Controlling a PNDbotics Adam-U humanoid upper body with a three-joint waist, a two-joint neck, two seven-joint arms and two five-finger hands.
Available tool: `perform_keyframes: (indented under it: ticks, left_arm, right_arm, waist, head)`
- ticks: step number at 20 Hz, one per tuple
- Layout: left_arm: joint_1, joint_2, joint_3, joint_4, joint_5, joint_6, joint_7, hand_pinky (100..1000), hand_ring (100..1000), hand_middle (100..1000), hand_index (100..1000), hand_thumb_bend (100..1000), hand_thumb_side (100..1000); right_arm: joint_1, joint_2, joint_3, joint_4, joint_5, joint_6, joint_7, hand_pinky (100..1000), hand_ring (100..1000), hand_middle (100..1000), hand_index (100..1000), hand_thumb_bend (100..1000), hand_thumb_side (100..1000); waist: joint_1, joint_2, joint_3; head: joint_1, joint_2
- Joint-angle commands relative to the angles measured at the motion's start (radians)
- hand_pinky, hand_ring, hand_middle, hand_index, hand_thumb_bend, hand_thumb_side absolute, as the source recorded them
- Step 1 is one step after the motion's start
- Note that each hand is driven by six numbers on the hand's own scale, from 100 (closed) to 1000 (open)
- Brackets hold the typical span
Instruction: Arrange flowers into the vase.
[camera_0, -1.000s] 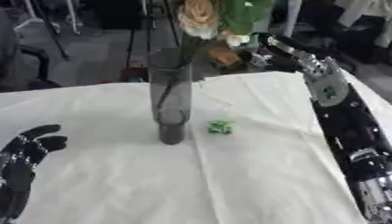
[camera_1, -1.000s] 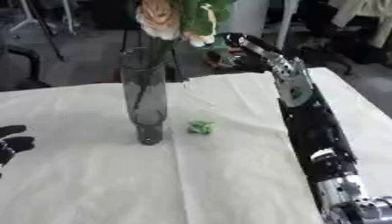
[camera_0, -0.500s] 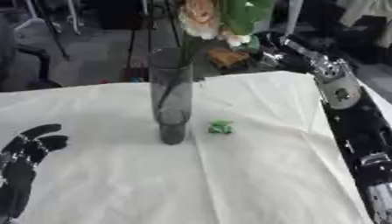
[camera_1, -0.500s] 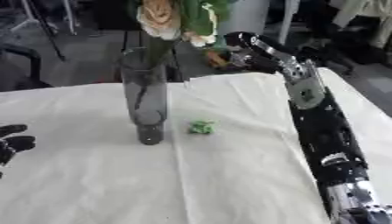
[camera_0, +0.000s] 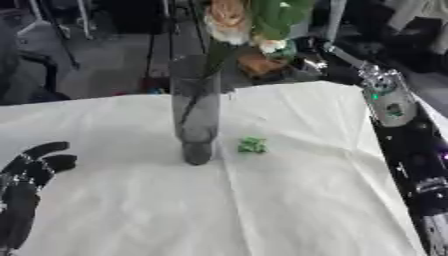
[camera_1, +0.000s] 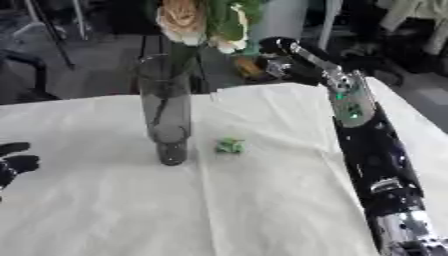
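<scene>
A tall dark glass vase (camera_0: 196, 115) stands upright on the white cloth (camera_0: 262, 210). A peach rose (camera_0: 226, 17), green leaves (camera_0: 282, 14) and a small white flower (camera_0: 273, 46) rise from its mouth. A small green scrap (camera_0: 253, 145) lies on the cloth just right of the vase's foot. My right arm (camera_1: 354, 107) stretches along the right side, and my right hand (camera_1: 287, 56) hangs beyond the table's far edge, just right of the blooms; it is dark against the background. My left hand (camera_0: 31, 172) hovers open at the lower left, fingers pointing right, holding nothing.
The cloth's far edge (camera_0: 262, 87) runs just behind the vase. Beyond it are a dark floor, stands and a brown object (camera_0: 261, 65). The cloth continues in front of the vase toward me.
My right hand and forearm have drifted slightly right, a little away from the flowers. The vase, the green scrap and my left hand stay where they were.
</scene>
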Motion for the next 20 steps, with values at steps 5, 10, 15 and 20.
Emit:
perform_keyframes:
  ticks: [5,10,15,20]
  left_arm:
    - [-0.006,0.021,0.012,-0.015,-0.004,-0.002,0.003,764,721,749,790,830,980]
    - [-0.005,0.021,0.012,-0.014,-0.004,-0.002,0.002,764,721,749,790,830,980]
    - [-0.005,0.020,0.011,-0.015,-0.004,-0.002,0.002,764,721,749,790,830,980]
    - [-0.004,0.020,0.012,-0.015,-0.005,-0.002,0.003,764,721,749,790,830,980]
  right_arm:
    - [-0.012,-0.033,-0.008,-0.027,-0.011,0.006,0.000,981,920,815,927,488,785]
    - [-0.008,-0.032,-0.009,-0.027,-0.012,0.008,0.002,981,919,813,926,486,786]
    - [-0.007,-0.032,-0.008,-0.027,-0.013,0.008,0.004,980,918,811,926,485,786]
    - [-0.007,-0.031,-0.007,-0.026,-0.013,0.007,0.006,980,918,811,926,485,786]
  waist:
    - [0.005,-0.009,-0.002]
    - [0.007,-0.011,-0.004]
    - [0.009,-0.010,-0.004]
    - [0.009,-0.009,-0.005]
  head:
    - [0.004,-0.005]
    - [0.003,-0.004]
    - [0.002,-0.004]
    - [0.003,-0.005]
